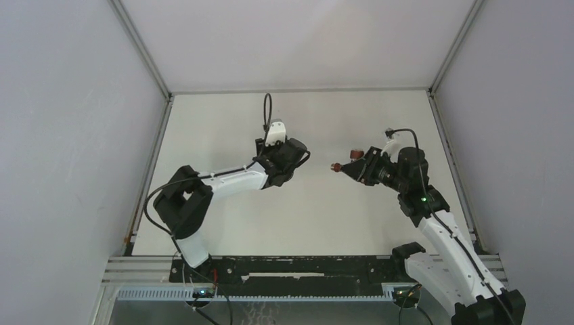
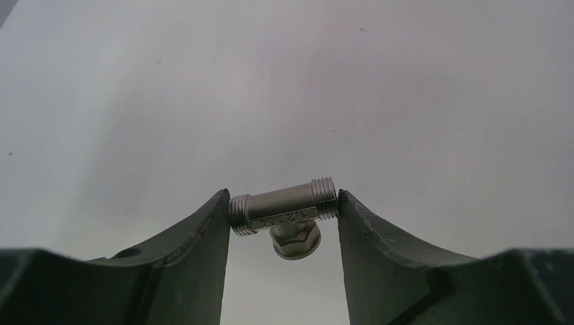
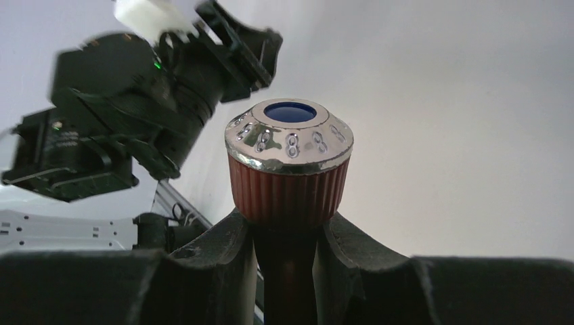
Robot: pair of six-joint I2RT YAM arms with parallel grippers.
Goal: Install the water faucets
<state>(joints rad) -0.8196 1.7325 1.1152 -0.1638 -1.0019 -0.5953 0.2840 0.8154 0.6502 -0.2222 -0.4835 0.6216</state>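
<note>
My left gripper (image 2: 284, 210) is shut on a silvery metal T-fitting (image 2: 281, 211), held by its two threaded ends with the hex nut branch hanging below. In the top view the left gripper (image 1: 301, 161) is raised mid-table, facing the back. My right gripper (image 3: 288, 223) is shut on the reddish-brown faucet (image 3: 290, 193), gripping its stem under the ribbed knob with chrome cap and blue centre. In the top view the faucet (image 1: 336, 167) sticks out left from the right gripper (image 1: 348, 168), a short gap from the left gripper.
White table surface (image 1: 298, 217) inside a white-walled enclosure. A black rail (image 1: 304, 267) runs along the near edge by the arm bases. The left arm (image 3: 135, 115) fills the upper left of the right wrist view.
</note>
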